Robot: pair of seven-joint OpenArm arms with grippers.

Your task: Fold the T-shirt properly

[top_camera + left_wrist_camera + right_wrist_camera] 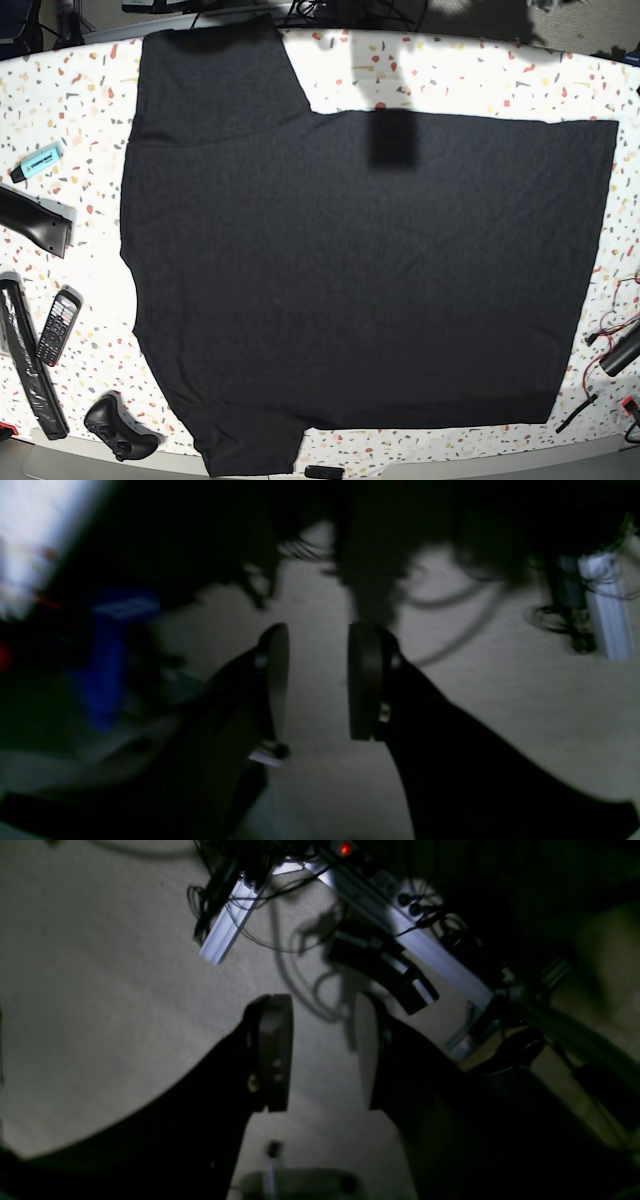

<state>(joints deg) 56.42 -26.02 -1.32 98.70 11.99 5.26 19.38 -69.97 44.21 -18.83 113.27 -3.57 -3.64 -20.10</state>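
The black T-shirt (pixel 360 280) lies spread flat on the speckled white table (pixel 450 70) in the base view, plain side up. Its sleeves are at the top left and bottom left, its hem at the right. Neither arm shows in the base view. My left gripper (pixel 317 680) is open and empty, with beige floor behind its pads. My right gripper (pixel 320 1055) is open and empty too, over the same kind of floor. The shirt shows in neither wrist view.
Left of the shirt lie a blue highlighter (pixel 37 162), a remote (pixel 58 325), a long black bar (pixel 25 360) and a black game controller (pixel 120 425). Cables (pixel 610 350) lie at the right edge. Aluminium frame bars (pixel 400 925) and wires are near the right gripper.
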